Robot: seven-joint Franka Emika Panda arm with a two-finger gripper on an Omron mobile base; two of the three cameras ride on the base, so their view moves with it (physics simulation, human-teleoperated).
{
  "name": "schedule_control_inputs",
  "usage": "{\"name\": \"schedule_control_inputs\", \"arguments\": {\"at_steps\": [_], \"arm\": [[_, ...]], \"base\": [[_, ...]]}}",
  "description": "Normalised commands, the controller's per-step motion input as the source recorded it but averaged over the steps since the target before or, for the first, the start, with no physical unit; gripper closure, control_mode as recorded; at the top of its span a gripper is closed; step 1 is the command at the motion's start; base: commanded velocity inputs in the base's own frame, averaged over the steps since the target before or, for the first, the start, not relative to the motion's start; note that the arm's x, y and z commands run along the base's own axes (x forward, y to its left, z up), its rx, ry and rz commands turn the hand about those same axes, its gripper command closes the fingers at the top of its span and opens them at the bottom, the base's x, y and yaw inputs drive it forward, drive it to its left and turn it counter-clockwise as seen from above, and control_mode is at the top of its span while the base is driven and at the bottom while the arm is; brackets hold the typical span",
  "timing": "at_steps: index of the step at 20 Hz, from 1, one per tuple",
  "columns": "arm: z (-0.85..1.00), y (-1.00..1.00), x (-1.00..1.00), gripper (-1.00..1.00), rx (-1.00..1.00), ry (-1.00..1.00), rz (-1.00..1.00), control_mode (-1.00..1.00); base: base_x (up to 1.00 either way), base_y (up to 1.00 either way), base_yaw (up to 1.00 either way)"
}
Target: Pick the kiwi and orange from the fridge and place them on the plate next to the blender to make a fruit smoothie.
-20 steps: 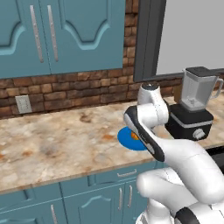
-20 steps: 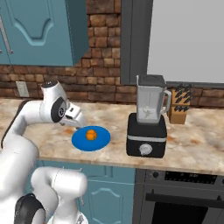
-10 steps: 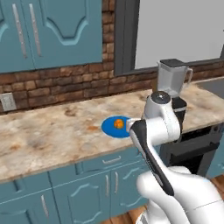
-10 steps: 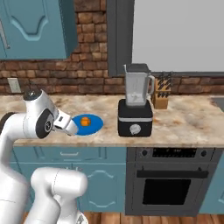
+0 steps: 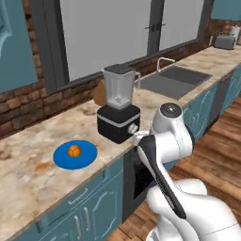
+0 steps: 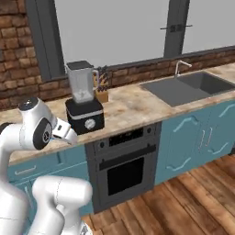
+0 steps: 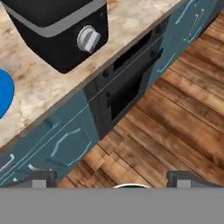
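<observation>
Since a second ago your whole view has swung right along the counter (image 5: pixel 33 183), so that's the base driving, not the stuff moving; the orange hasn't budged from the plate. Your gripper (image 7: pixel 112 178) has its fingers spread wide with nothing between them, looking down past the counter's front edge at the oven (image 7: pixel 127 83) and the wood floor (image 7: pixel 175 131). Just past the hand is the blender (image 5: pixel 118 110), sitting near the counter's front edge with its knob facing out. To its left, close by but not touching, is the plate (image 5: pixel 87 157), and the orange (image 5: pixel 74 150) sits on it near the middle. So I'd call this roughly half done: orange delivered, kiwi still to fetch. I can't spot the kiwi or the fridge from here, so my guess is you're heading back for the second fruit. Further along the counter you've got the sink (image 6: pixel 186 87) under the window.
</observation>
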Motion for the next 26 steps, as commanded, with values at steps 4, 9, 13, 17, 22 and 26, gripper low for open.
{"name": "schedule_control_inputs", "arguments": {"at_steps": [4,9,13,17,22,26], "arm": [[0.00,0.00,0.00,-1.00,0.00,0.00,0.00,1.00],[0.00,0.00,0.00,-1.00,0.00,0.00,0.00,1.00],[0.00,0.00,0.00,-1.00,0.00,0.00,0.00,1.00],[0.00,0.00,0.00,-1.00,0.00,0.00,0.00,1.00],[0.00,0.00,0.00,-1.00,0.00,0.00,0.00,1.00],[0.00,0.00,0.00,-1.00,0.00,0.00,0.00,1.00]], "base": [[0.09,-0.15,-0.70],[0.17,-0.26,-0.74],[0.16,-0.40,-0.74],[0.34,-0.67,-0.63],[0.92,-0.74,-0.33],[1.00,-0.29,-0.09]]}}
